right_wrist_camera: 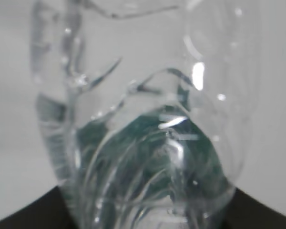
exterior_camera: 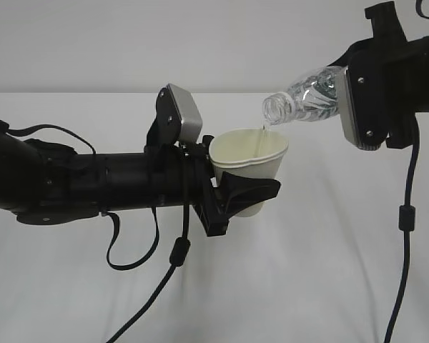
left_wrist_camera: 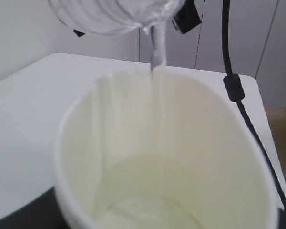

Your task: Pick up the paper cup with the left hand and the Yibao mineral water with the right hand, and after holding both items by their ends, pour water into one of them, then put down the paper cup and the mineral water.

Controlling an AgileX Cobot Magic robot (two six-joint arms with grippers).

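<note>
The left hand (exterior_camera: pixel 247 194) clamps the squashed cup (exterior_camera: pixel 252 158); the right hand (exterior_camera: pixel 375 100) holds the tilted bottle (exterior_camera: pixel 304 100). Its thin stream could miss the near rim.

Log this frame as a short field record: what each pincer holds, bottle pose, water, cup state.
left pincer: shut on the paper cup, held upright above the table
right pincer: shut on the Yibao mineral water
bottle pose: tipped, open mouth down-left over the cup
water: thin stream falling into the cup
cup state: some water at the bottom
</note>
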